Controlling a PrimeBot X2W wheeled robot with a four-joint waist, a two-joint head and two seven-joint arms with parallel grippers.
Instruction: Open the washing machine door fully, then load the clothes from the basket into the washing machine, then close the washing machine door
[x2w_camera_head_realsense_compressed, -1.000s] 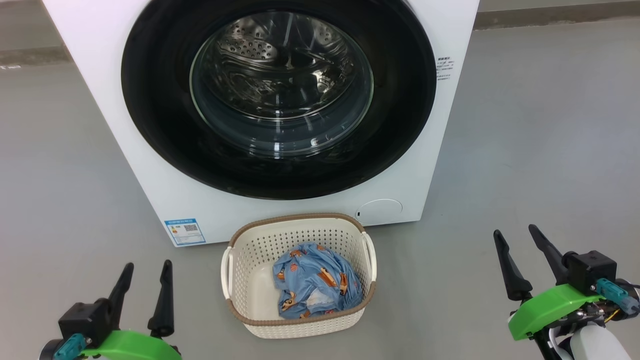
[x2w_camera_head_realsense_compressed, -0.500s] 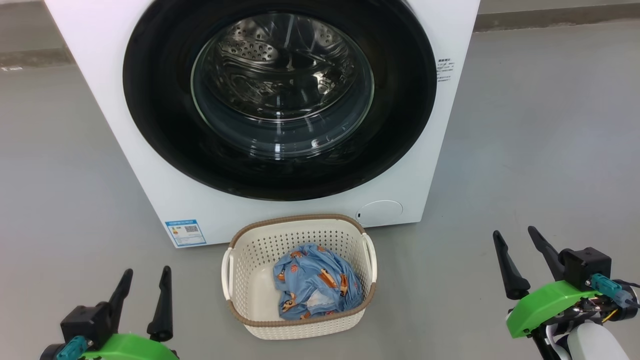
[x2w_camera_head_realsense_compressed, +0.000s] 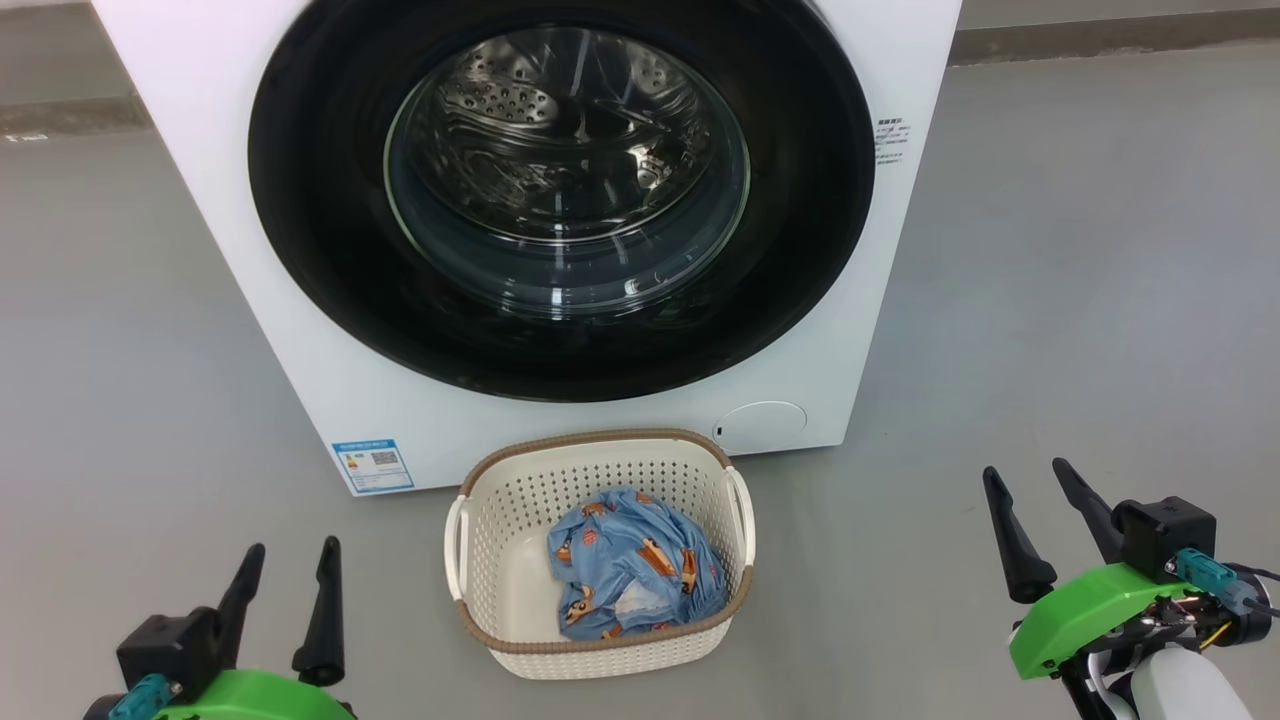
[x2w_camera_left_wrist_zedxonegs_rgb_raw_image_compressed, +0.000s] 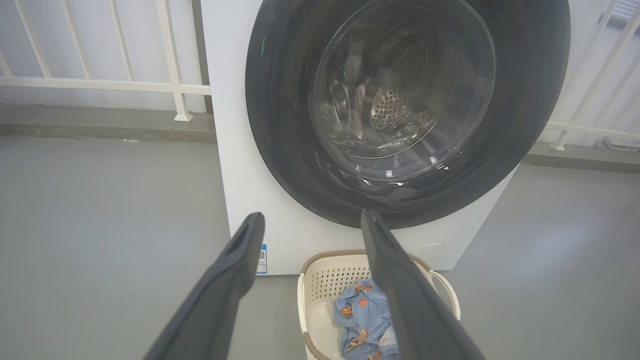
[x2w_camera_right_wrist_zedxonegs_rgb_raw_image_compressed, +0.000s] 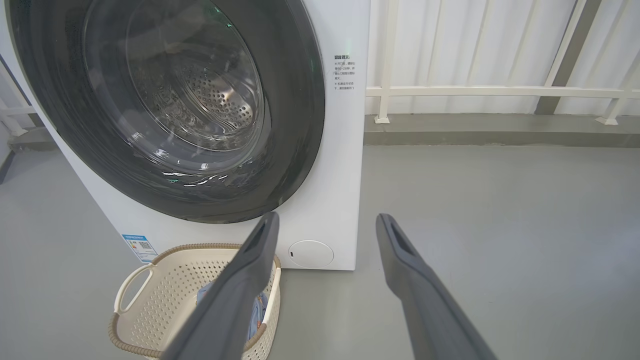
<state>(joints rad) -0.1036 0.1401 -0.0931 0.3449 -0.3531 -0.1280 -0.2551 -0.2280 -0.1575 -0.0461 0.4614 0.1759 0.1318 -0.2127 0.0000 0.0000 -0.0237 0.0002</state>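
The washing machine (x2w_camera_head_realsense_compressed: 300, 380) stands square on a grey floor (x2w_camera_head_realsense_compressed: 1050, 300), with open floor to both of its sides and in front. Behind it, a low kerb (x2w_camera_right_wrist_zedxonegs_rgb_raw_image_compressed: 500, 130) and a white railing (x2w_camera_right_wrist_zedxonegs_rgb_raw_image_compressed: 490, 91) close off the back of the space.

The door (x2w_camera_head_realsense_compressed: 320, 200) is shut and lies flat against the machine's front, facing the robot. Its glass window (x2w_camera_head_realsense_compressed: 565, 170) bulges inward toward the steel drum.

A blue label (x2w_camera_head_realsense_compressed: 373, 465) with a small square code sits at the machine's lower left corner. A block of small print (x2w_camera_right_wrist_zedxonegs_rgb_raw_image_compressed: 344, 72) sits beside the door's right edge. Both are too fine to read. A round hatch (x2w_camera_head_realsense_compressed: 762, 425) is at the lower right corner.

The basket (x2w_camera_head_realsense_compressed: 600, 438) stands upright on the floor, close in front of the machine's bottom edge and below the door. Whether it touches the machine cannot be told. Its two handles face left and right, and which of its sides is the longer is unclear. The clothes (x2w_camera_head_realsense_compressed: 635, 565) lie bunched inside it, against the right and near walls, leaving the left part of its bottom bare.

The left claw (x2w_camera_head_realsense_compressed: 292, 546) hovers over the floor to the left of the basket. The right claw (x2w_camera_head_realsense_compressed: 1024, 467) hovers to the right, farther from the basket. Both have their fingers spread wide, hold nothing, and point toward the machine. Bare floor lies between each claw and the basket.
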